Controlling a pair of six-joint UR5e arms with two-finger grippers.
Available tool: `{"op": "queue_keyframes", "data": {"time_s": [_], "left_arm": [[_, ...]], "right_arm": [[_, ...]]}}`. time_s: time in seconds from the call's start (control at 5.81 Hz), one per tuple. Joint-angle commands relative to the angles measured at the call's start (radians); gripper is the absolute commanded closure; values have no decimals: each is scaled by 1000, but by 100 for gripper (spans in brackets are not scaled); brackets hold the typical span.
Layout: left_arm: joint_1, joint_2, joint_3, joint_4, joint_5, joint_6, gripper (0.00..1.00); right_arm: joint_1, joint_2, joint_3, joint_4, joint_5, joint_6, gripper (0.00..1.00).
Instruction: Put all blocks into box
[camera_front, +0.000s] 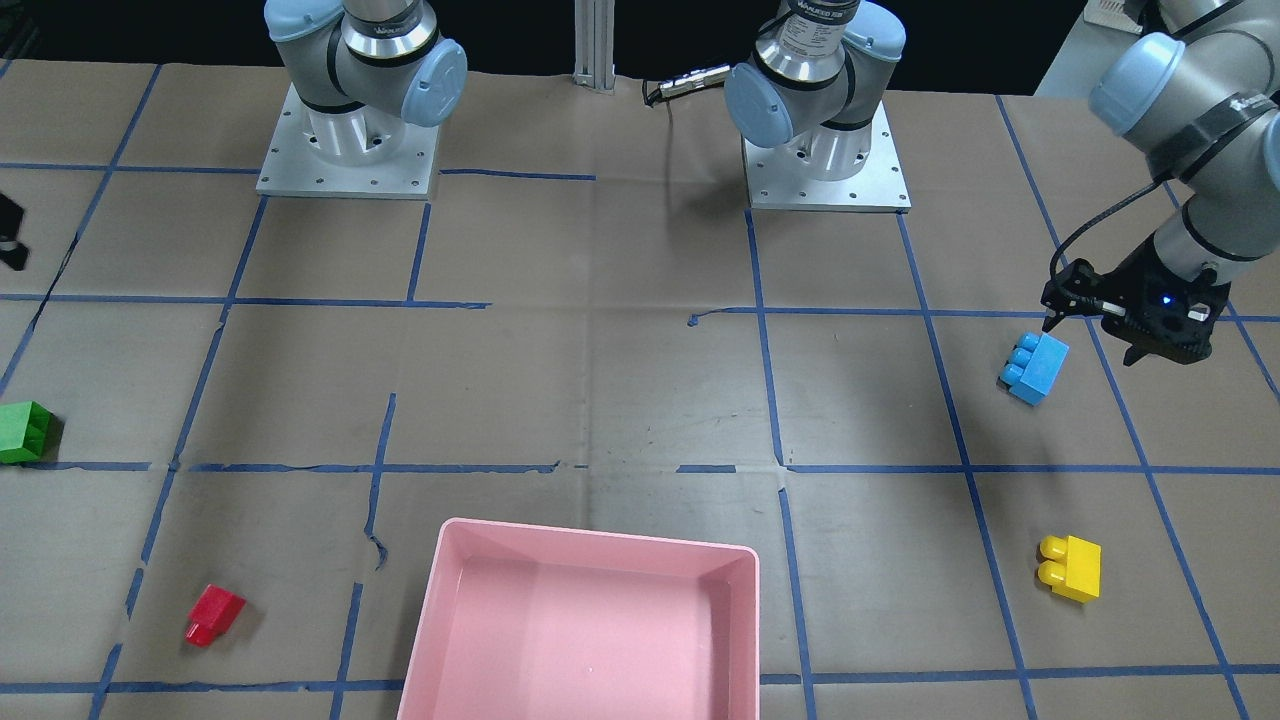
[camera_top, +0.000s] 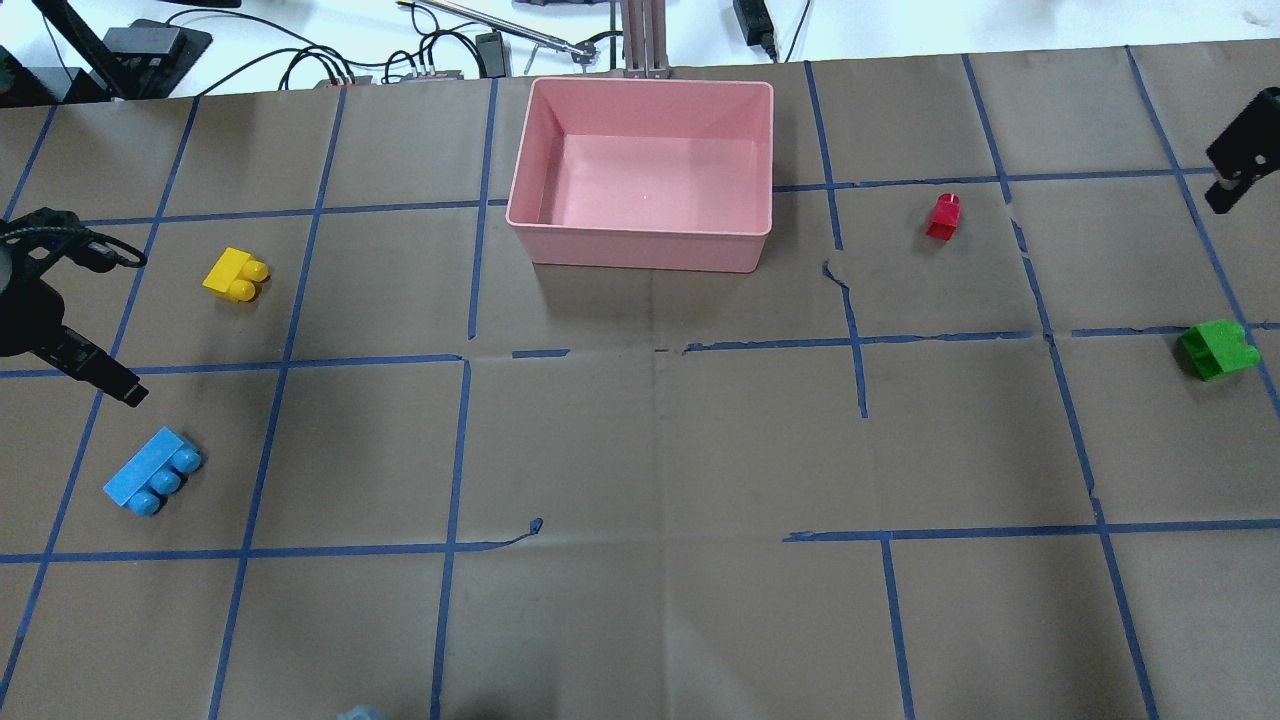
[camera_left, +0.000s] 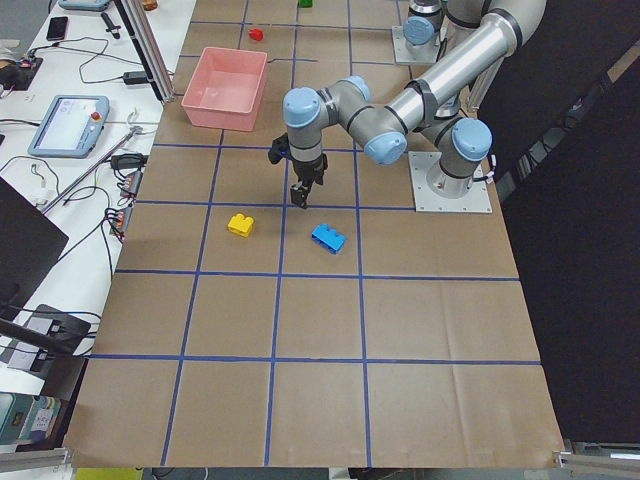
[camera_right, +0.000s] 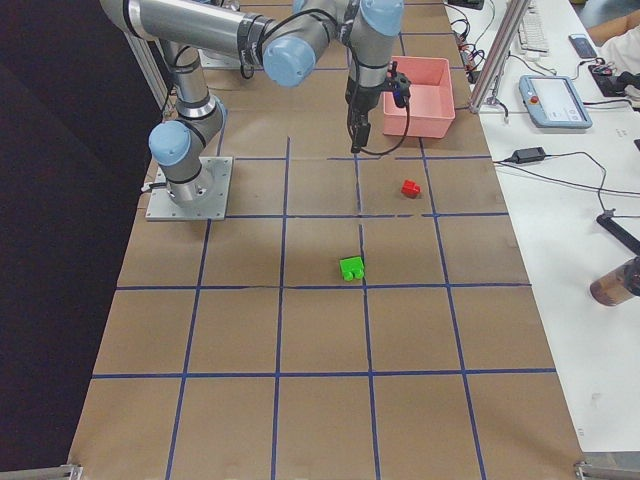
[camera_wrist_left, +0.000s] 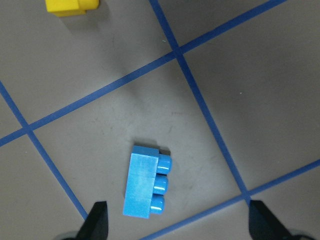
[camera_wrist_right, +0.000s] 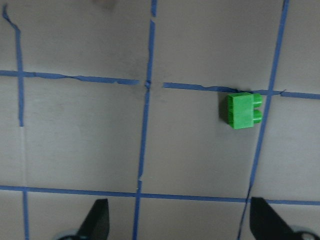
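The pink box stands empty at the table's far middle. The light blue block lies on the paper just below my left gripper, which is open and hovers above it, not touching. The yellow block lies nearby, toward the box. My right gripper is open and empty, high above the table's right side. The green block lies on a tape line ahead of it. The red block lies to the right of the box.
The two arm bases are bolted to the robot's side of the table. An aluminium post, cables and devices stand behind the box. Blue tape lines grid the brown paper.
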Motion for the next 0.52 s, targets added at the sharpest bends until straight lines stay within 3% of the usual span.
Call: {"op": "queue_keyframes", "data": {"time_s": [0.0, 0.17, 0.34], "left_arm": [[46, -71, -72, 136, -1, 146, 1], [57, -96, -96, 176, -1, 154, 1], [60, -131, -132, 187, 1, 217, 1]], "right_arm": [[-149, 83, 7, -131, -26, -273, 0], [-190, 143, 11, -153, -17, -306, 0], [-196, 215, 36, -250, -17, -301, 0]]}}
